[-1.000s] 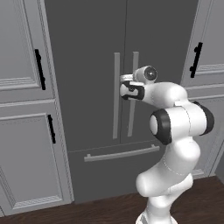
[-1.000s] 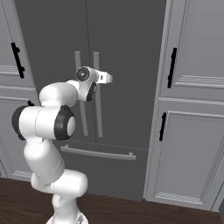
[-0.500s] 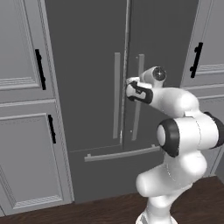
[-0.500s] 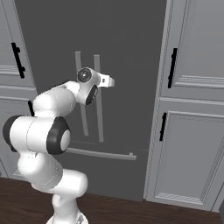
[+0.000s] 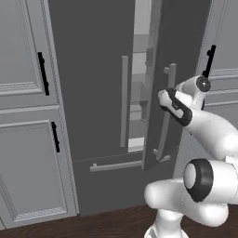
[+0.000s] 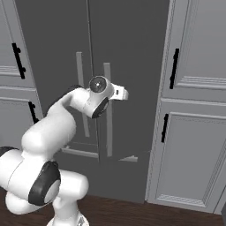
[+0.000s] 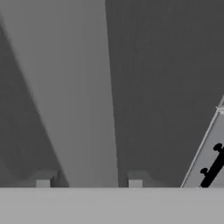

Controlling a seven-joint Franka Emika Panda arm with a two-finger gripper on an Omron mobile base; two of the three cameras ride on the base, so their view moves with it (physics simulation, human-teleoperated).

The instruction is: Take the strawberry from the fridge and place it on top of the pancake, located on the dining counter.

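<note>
The fridge (image 5: pixel 93 83) stands dark grey between panelled cabinets, its right door (image 5: pixel 186 56) swung partly out so that a narrow gap shows pale shelves (image 5: pixel 138 107) inside; whether the strawberry lies on them cannot be told from the gap. The right door's long light-grey handle (image 5: pixel 166 111) runs down just in front of the gripper (image 5: pixel 163 98), whose dark-banded hand sits right at the bar; whether the jaws are spread or pinching the bar cannot be told. The left door's handle (image 5: pixel 124 100) hangs straight and apart from it; the bottom drawer's horizontal bar (image 5: pixel 116 165) runs below.

Around the fridge, lighter grey cabinets (image 5: pixel 28 116) carry short black handles (image 5: pixel 42 73), and a dark wood floor (image 5: pixel 93 223) runs along their foot.

The left base view looks into the gap between the doors; the right base view shows the fridge (image 6: pixel 128 66) from the other side, where the open door's lower edge (image 6: pixel 128 158) juts forward over the drawer and the interior is hidden, while the wrist (image 6: pixel 99 90) covers part of the handle (image 6: pixel 107 110). The hand view sits close against the handle (image 7: pixel 74 96), a broad pale bar across the dark door face (image 7: pixel 162 87), the gripper's two fingers (image 7: pixel 135 181) at the bottom; a black cabinet handle (image 7: pixel 213 168) shows at the right edge.
</note>
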